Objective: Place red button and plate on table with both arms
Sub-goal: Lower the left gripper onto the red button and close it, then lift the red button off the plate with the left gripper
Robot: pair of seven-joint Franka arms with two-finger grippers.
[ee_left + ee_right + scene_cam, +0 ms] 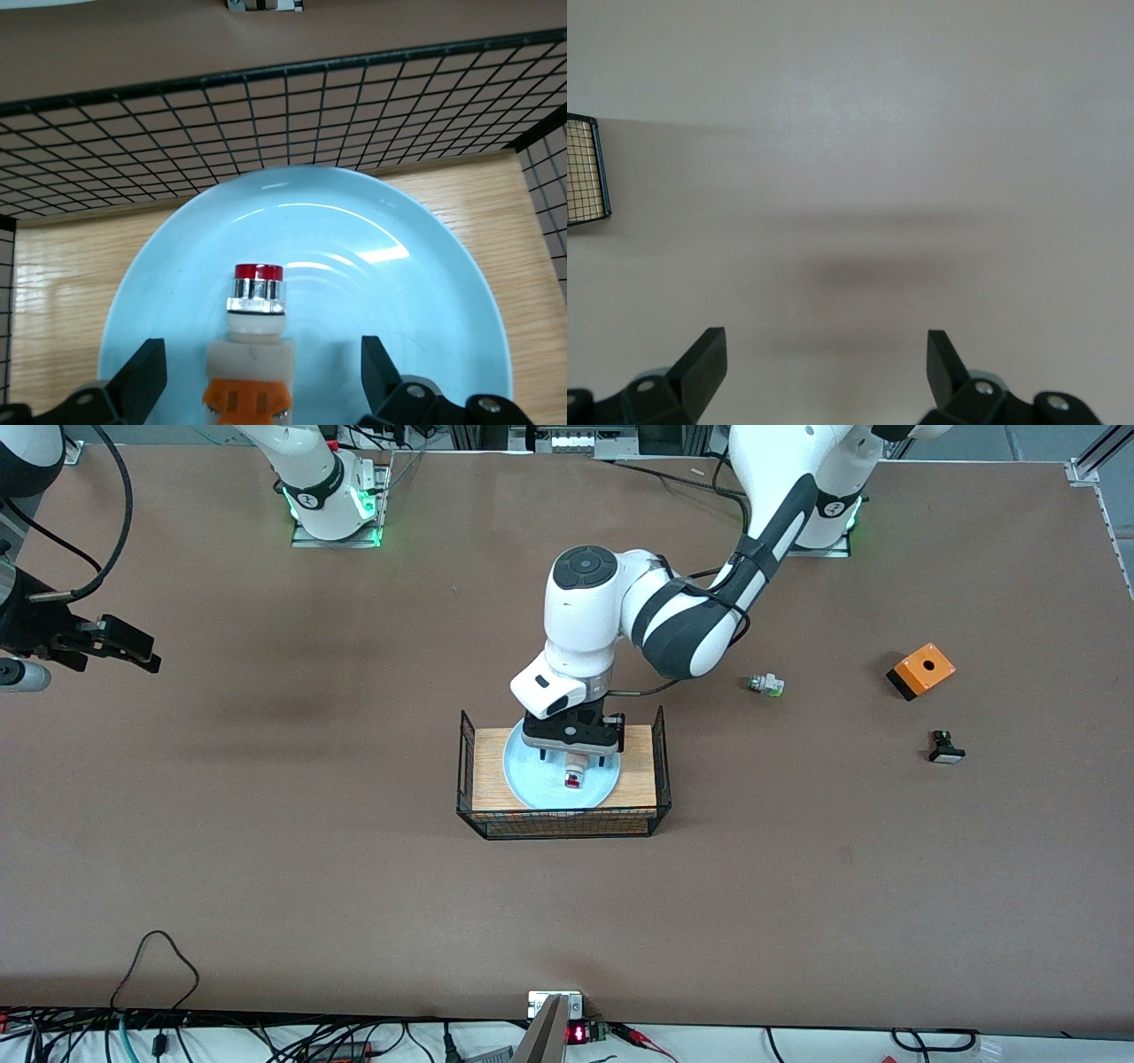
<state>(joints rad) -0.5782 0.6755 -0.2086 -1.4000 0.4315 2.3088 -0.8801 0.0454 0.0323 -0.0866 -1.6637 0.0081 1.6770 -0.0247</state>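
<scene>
Right gripper (pixel 133 651) waits over the table (pixel 266 850) near the right arm's end, fingers spread, nothing held. Mid-table, red button (pixel 252 354) lies on plate (pixel 425 292) atop wire rack (pixel 563 825); left gripper (pixel 257 376) straddles the btn, fingers spread, not touching.

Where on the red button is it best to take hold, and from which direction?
Probably the white square body of the red button, taken from above. It lies on its side on the plate, so its flat flanks face the open fingers of the left end effector, which already straddle it without touching.
</scene>
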